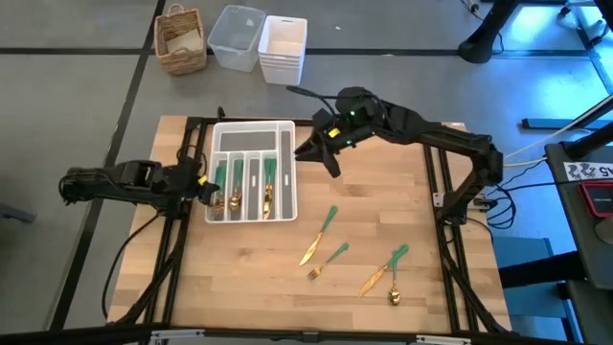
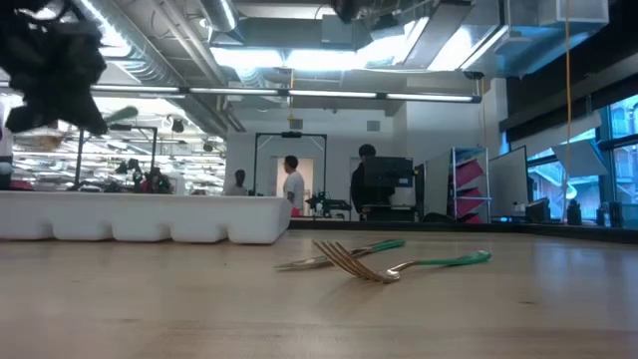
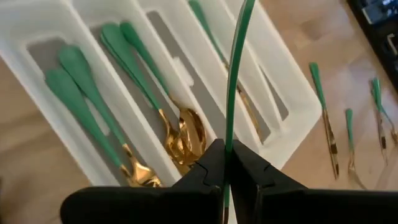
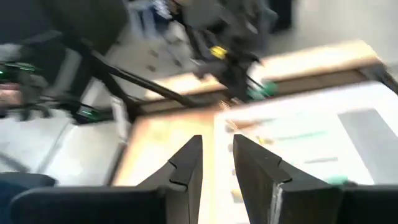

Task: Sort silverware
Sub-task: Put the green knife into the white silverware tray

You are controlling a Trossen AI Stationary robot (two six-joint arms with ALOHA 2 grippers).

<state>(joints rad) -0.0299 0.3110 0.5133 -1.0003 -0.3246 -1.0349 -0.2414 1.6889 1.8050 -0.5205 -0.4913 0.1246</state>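
The left hand (image 3: 227,163) is pinched on a slim green-handled gold utensil (image 3: 235,81), held over the white compartmented plastic tray (image 1: 283,207) just below, evidently for placing. The right hand (image 4: 216,163), spread and empty, hovers beyond. Four utensils (image 1: 337,253) lie in two pairs on the wooden tabletop (image 1: 259,278).

No legible text, brand or number anywhere; white label (image 1: 586,171) at right edge of high view too blurred to read.

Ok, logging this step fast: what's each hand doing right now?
Left hand: closed on a green-handled utensil, over the white tray.
Right hand: open, holding nothing, near the tray's far right corner.
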